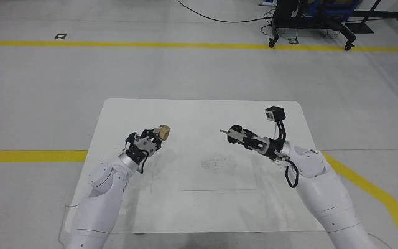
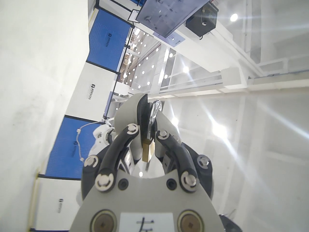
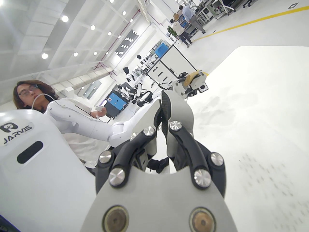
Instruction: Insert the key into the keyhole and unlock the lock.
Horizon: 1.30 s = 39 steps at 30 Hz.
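The left jaws are clamped on the lock [image 1: 163,131], its brass body raised off the counter [image 1: 186,115] and facing roughly 3 o'clock. The right jaws are pressed together on the key [image 1: 223,131], whose thin blade pokes out toward 9 o'clock. We take this as deliberate. Each arm carries one half of the job in mid-air, the key somewhat higher than the lock, so that the blade can be brought to the keyhole along a straight line. Key and lock are well apart, and nothing has been inserted yet.

We cannot make out the keyhole itself, so we cannot tell whether it squarely faces the blade. In our judgement that alignment is the main obstacle, not any clutter.

Below the gap, toward 6 o'clock, faint grey speckles [image 1: 217,164] mark the counter. A black camera block [image 1: 274,114] rides the right wrist at 2 o'clock from the key. Past the counter at 12 o'clock a yellow floor line [image 1: 186,45] runs across, with a dark wheeled stand [image 1: 311,18] at 1 o'clock.
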{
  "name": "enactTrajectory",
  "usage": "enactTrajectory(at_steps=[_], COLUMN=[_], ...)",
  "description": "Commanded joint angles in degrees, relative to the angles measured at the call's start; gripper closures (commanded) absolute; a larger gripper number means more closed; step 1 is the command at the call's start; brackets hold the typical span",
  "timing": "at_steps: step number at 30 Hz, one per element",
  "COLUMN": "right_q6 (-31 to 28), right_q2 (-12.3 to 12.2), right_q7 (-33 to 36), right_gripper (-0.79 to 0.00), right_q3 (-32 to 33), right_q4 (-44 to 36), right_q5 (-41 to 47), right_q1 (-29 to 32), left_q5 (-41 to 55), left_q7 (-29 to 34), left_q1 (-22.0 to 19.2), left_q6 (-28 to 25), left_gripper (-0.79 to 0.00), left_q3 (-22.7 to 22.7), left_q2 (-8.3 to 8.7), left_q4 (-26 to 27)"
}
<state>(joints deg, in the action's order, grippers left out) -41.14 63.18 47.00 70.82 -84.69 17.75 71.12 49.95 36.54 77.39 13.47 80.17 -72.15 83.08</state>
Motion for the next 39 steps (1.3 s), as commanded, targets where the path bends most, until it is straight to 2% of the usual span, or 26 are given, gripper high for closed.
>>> enactTrajectory(at_steps=[1, 4, 12, 14, 17, 20, 24, 27, 30, 39], right_q6=[-0.8, -2.1, -2.6, -2.6, -2.0, -3.6, -11.0, -13.9, -12.9, -12.9], right_q2=[0.6, 1.3, 1.4, 1.4, 1.4, 0.9, -0.6, -1.7, -2.3, -2.3], right_q7=[-2.4, -5.7, -6.0, -6.0, -6.8, -5.2, 0.4, 0.5, 1.1, 1.1], right_gripper=[0.0, 0.0, 0.0, 0.0, 0.0, 0.0, 0.0, 0.0, 0.0, 0.0], right_q3=[-1.8, -3.3, -3.4, -3.4, -3.3, -0.8, 5.0, 10.9, 14.1, 14.1], right_q4=[1.3, 2.8, 3.0, 3.0, 2.3, 1.0, -1.2, -4.5, -7.0, -7.0], right_q5=[0.5, 3.4, 4.2, 4.2, 5.5, 3.1, -3.1, -7.6, -10.2, -10.2], right_q1=[-1.4, -2.7, -2.9, -2.9, -2.5, -2.1, -0.7, 1.3, 2.6, 2.6], left_q5=[0.4, -5.6, -5.6, -4.3, -7.3, -9.9, -6.4, -3.7, -3.4, -2.5], left_q7=[-0.9, 0.8, 0.8, -1.0, -2.1, -2.3, 0.9, 3.0, 2.2, 2.4], left_q1=[-1.7, -3.3, -3.3, -2.4, -2.6, -6.0, -11.7, -16.5, -20.3, -20.7], left_q6=[3.0, 2.1, 2.1, 4.4, 8.6, 14.9, 19.9, 23.2, 20.8, 20.4], left_gripper=[0.0, 0.0, 0.0, 0.0, 0.0, 0.0, 0.0, 0.0, 0.0, 0.0], left_q3=[-1.6, -4.4, -4.4, -4.9, -7.5, -10.0, -12.5, -15.7, -18.8, -19.4], left_q2=[-0.17, -0.09, -0.09, -0.18, -0.18, -0.16, -0.76, -1.6, -2.62, -2.89], left_q4=[0.1, 1.8, 1.8, 1.1, 1.4, 1.1, -1.5, -4.7, -7.8, -8.6])
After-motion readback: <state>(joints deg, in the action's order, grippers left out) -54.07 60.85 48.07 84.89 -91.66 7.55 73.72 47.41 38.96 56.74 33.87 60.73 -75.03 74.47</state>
